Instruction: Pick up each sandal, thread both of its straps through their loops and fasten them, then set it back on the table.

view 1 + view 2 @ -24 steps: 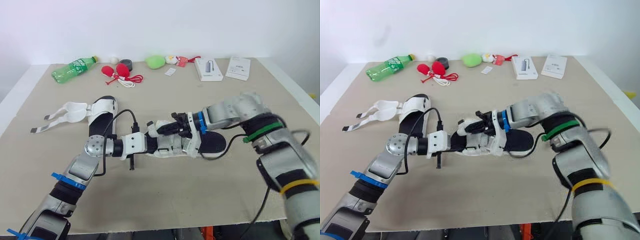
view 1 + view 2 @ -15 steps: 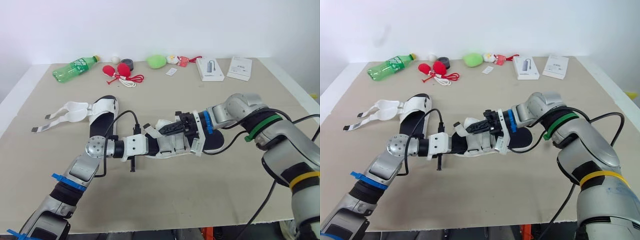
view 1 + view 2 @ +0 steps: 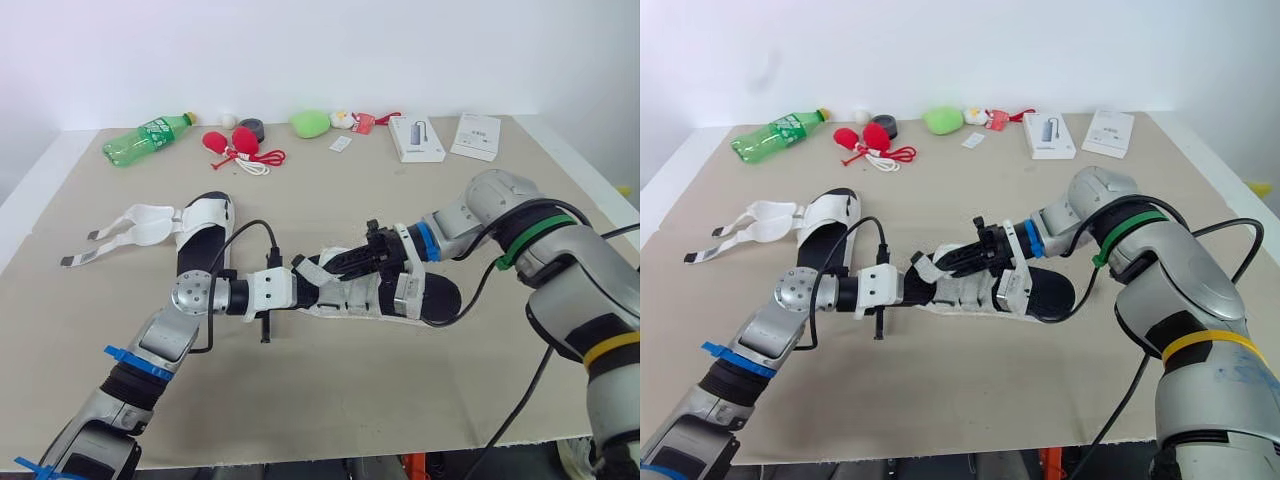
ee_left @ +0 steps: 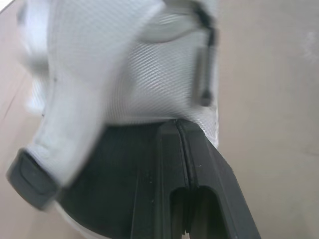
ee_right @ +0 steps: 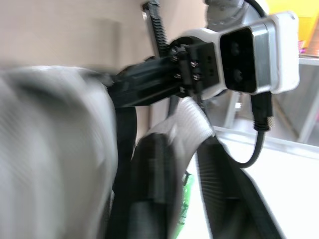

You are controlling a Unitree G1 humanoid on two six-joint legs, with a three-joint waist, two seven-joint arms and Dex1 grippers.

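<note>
A white mesh sandal [image 3: 375,297] with a black sole lies mid-table between my two arms. My left gripper [image 3: 303,291] is shut on its heel end; in the left wrist view the fingers [image 4: 199,164] press together against the black insole, under a white strap [image 4: 124,74]. My right gripper [image 3: 338,263] reaches over the sandal from the right and is opening at a white strap [image 5: 192,122]. The second sandal [image 3: 205,235] lies to the left, with its loose straps [image 3: 135,225] spread out on the table.
Along the far edge lie a green bottle [image 3: 148,138], red toys with a cord [image 3: 238,146], a black roll [image 3: 252,128], a green lump [image 3: 310,123], a white box [image 3: 418,138] and a booklet [image 3: 476,136]. A black cable [image 3: 250,235] loops over my left wrist.
The sandal has shifted a little right and toward the front edge, its toe end now lower. My right forearm has swung with it. My left gripper keeps its hold; my right gripper is opening.
</note>
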